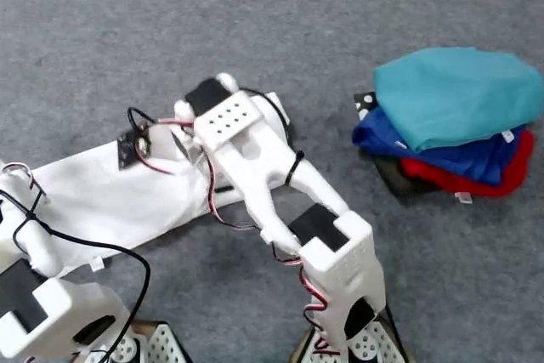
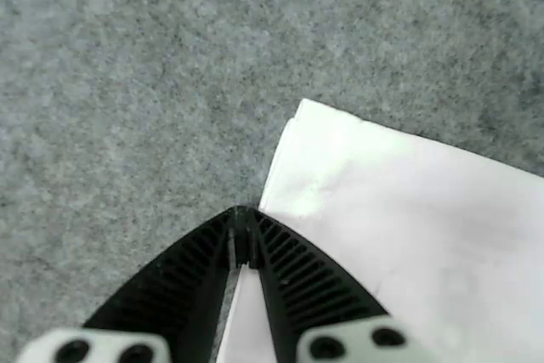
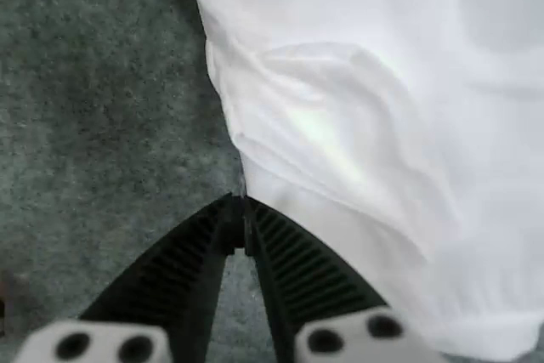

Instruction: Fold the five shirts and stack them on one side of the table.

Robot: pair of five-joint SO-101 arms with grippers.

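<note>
White shirt (image 1: pixel 102 201): my left gripper (image 2: pixel 242 229) and right gripper (image 3: pixel 238 212) each pinch its edge, apparently to lift a fold.

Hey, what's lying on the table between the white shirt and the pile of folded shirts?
Nothing but bare grey table cover, as the high view shows; the right arm stands over the white shirt's end nearest the pile.

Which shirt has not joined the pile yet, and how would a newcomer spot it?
On the grey table, start at the pile of folded shirts and look across to the opposite side. The white shirt lies there, spread out long and flat. It is the one white shirt and the one not stacked; everything in the pile is coloured or dark.
</note>
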